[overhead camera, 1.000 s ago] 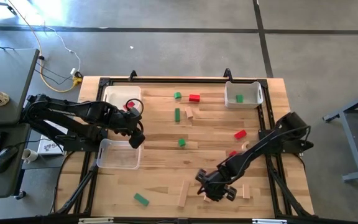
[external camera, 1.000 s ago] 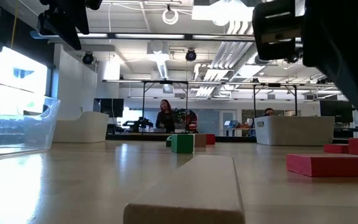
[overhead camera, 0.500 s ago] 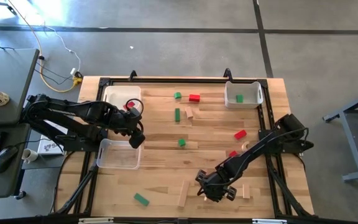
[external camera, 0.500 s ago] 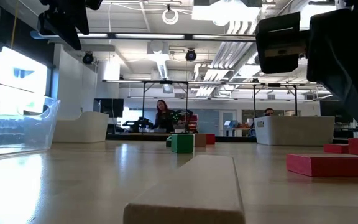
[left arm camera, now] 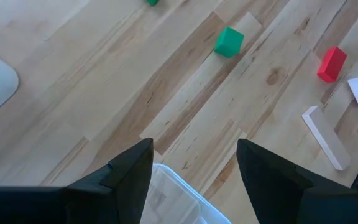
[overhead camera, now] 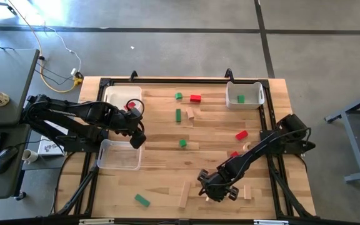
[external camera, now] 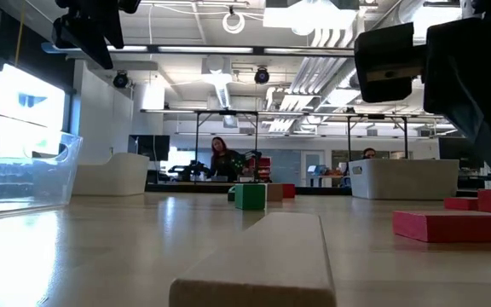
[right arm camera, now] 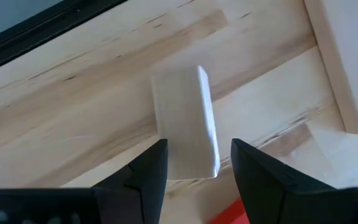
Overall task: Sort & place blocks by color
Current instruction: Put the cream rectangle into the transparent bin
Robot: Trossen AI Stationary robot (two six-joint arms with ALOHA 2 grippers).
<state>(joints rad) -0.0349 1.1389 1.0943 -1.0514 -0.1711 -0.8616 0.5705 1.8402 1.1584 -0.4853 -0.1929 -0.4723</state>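
Blocks-wise, a small plain light-wood block [right arm camera: 185, 121] is between the right gripper's open fingers, not yet gripped, lower middle of the high view; a straight lift is advised once it is gripped; left gripper [left arm camera: 194, 165] is spread over the clear plastic bin [overhead camera: 119, 156].

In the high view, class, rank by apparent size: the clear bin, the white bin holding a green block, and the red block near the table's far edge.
1. Clear bin, largest.
2. White bin, somewhat smaller.
3. Red block, by far the smallest.

Looking straight down, nearness hardly skews this.
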